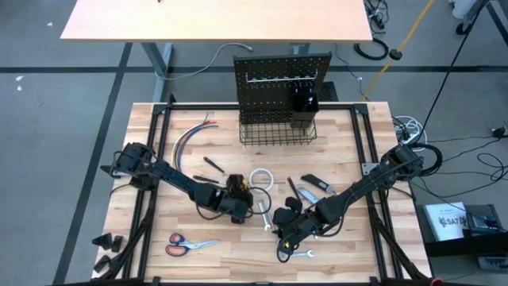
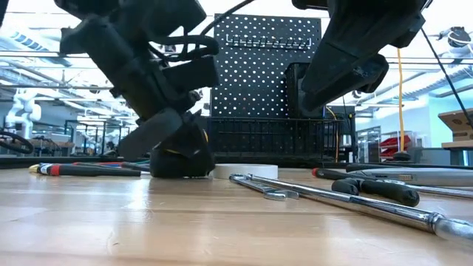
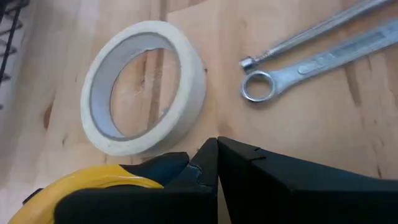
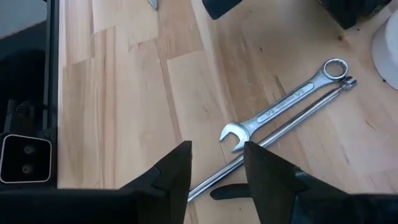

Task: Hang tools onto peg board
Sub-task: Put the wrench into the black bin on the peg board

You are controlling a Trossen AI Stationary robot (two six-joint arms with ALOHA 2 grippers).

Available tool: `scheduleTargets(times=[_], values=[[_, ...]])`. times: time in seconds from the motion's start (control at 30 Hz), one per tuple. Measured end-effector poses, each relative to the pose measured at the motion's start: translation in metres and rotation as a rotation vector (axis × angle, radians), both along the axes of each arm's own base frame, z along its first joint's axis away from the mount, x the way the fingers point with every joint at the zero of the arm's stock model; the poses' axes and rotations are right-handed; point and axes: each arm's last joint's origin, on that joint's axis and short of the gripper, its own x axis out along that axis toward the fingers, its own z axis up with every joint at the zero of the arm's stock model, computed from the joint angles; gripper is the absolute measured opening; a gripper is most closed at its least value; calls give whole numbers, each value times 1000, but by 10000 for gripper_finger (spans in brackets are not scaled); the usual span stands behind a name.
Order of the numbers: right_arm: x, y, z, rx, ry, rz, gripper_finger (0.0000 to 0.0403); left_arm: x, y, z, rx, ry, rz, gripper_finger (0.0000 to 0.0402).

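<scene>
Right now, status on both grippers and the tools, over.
Left gripper shut beside tape measure, near tape roll. Right gripper open, empty, above wrench. Peg board hooks bare; nothing blocking.

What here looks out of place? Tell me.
The peg board holds almost nothing: its hook rail looks bare, while the tools lie scattered flat on the table: scissors near the front edge, wrenches apart from each other. A tape roll and coloured wires lie among them. Nothing looks damaged.
</scene>
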Motion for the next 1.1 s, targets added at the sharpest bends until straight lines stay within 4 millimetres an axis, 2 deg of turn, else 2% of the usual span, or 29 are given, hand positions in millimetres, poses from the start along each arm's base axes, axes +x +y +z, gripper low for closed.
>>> scheduleTargets(times=[0.3,0.4,0.63,0.9,1.0,1.1], values=[[0,0,0,-4,0,1,137,-2,20,-16,71,50,145,8],[0,0,0,-5,0,3,137,-9,26,-20,180,88,193,8],[0,-1,0,-10,-1,2,137,-20,43,-23,217,175,323,8],[0,-1,0,-23,-3,15,137,-24,29,-4,253,109,260,8],[0,-1,0,-37,-11,3,137,-23,20,11,228,38,242,8],[1,-1,0,-36,-11,3,137,-21,9,13,198,17,162,8]])
